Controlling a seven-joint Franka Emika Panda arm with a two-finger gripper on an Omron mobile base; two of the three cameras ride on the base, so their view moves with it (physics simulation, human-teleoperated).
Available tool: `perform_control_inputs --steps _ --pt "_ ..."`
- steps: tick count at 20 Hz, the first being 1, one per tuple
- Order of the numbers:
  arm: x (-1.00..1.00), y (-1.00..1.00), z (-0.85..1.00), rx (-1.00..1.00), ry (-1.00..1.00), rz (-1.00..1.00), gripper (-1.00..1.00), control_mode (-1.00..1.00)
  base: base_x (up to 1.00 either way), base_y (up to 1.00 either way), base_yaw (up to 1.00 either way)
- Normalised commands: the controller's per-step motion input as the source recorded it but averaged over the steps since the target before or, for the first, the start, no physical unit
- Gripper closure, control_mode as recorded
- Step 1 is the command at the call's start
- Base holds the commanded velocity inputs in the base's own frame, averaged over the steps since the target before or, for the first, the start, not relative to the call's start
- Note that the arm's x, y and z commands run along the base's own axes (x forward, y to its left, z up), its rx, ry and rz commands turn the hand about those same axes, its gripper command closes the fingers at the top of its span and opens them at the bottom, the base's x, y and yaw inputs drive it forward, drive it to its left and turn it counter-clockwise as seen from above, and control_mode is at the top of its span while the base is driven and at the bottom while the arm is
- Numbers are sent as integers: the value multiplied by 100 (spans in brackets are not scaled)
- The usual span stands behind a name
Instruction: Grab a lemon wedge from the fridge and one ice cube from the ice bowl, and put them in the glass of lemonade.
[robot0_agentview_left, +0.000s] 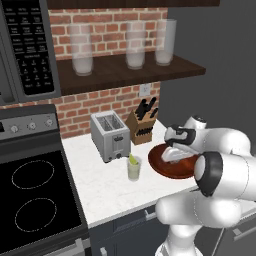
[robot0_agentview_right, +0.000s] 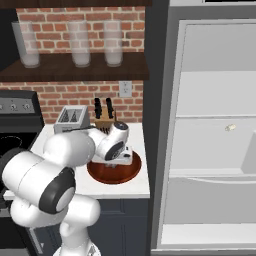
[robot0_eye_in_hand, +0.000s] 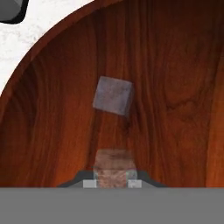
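The reddish-brown ice bowl (robot0_agentview_left: 156, 164) (robot0_agentview_right: 113, 178) (robot0_eye_in_hand: 175, 87) sits on the white counter right of the glass of lemonade (robot0_agentview_left: 133, 171). A yellow-green lemon wedge (robot0_agentview_left: 133, 159) sticks up out of that glass. My gripper (robot0_agentview_left: 172, 156) (robot0_agentview_right: 123, 159) (robot0_eye_in_hand: 112, 183) reaches down into the bowl, and its two tips are closed against the sides of one ice cube (robot0_eye_in_hand: 113, 168). A second ice cube (robot0_eye_in_hand: 113, 96) lies loose on the bowl floor just beyond. The fridge (robot0_agentview_right: 210, 145) stands open to the right of the counter, showing its pale shelves.
A toaster (robot0_agentview_left: 110, 135) and a knife block (robot0_agentview_left: 142, 125) stand behind the glass and bowl. Frosted glasses (robot0_agentview_left: 135, 47) line the shelf above. The stove (robot0_agentview_left: 35, 195) is to the left. A small pale piece (robot0_agentview_right: 230, 128) lies on a fridge shelf.
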Motion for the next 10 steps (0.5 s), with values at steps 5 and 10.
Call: perform_control_inputs --steps 5,10 --pt "-4 0 18 7 -1 0 100 -100 0 0 0" --pt "-25 22 64 5 -4 0 100 -100 0 0 0"
